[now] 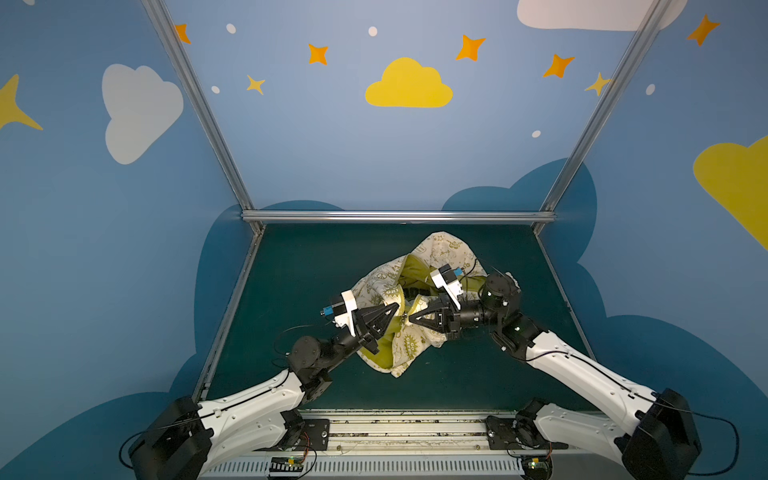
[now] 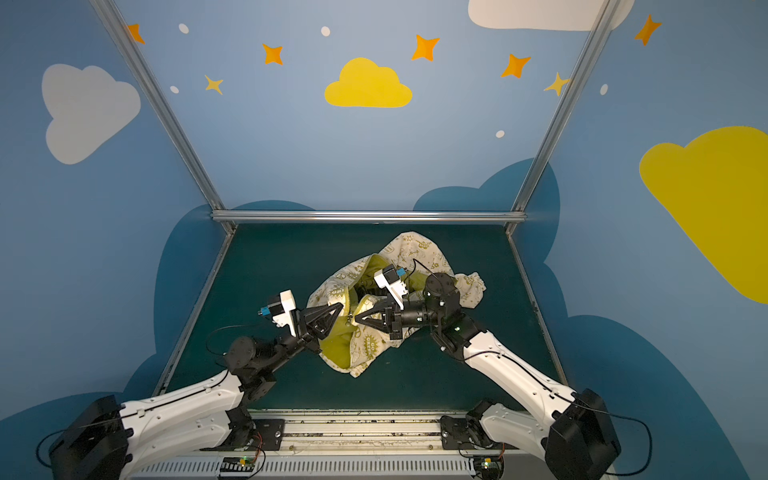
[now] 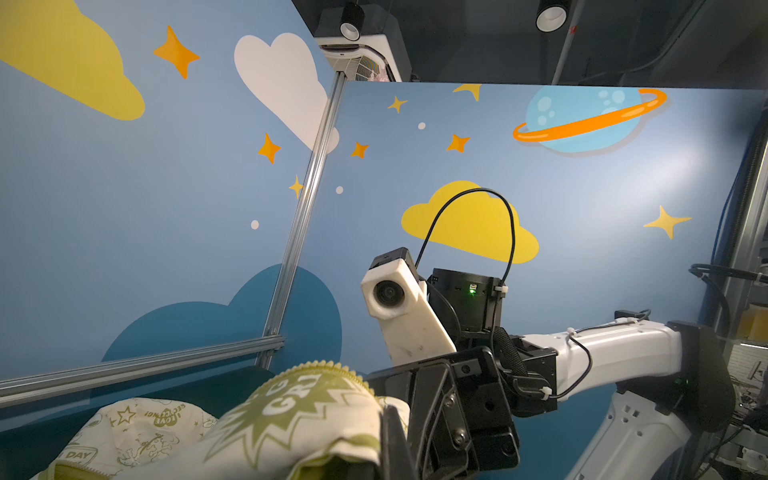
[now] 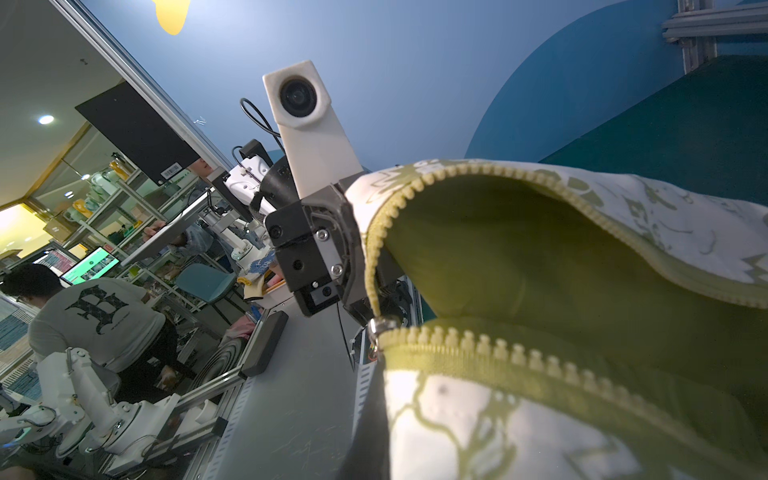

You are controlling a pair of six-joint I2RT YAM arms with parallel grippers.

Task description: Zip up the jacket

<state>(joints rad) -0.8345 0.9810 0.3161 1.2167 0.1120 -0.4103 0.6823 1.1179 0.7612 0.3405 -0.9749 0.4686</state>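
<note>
Jaws on both arms are pinched tight. The left gripper [image 1: 395, 308] and right gripper [image 1: 412, 318] meet nose to nose, each seemingly clamping one front edge of the cream doodle-printed hooded jacket [image 1: 440, 249]. It lies bunched mid-way on the dark green table mat [image 1: 291, 270]. I'd guess the grip lines the halves up at the small metal slider [image 4: 380, 325]. Beyond the slider, the olive-green toothed zipper [image 4: 498, 345] gapes open.

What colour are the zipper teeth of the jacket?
Pale olive-green on the jacket; the zipper teeth show best in the right wrist view.
</note>
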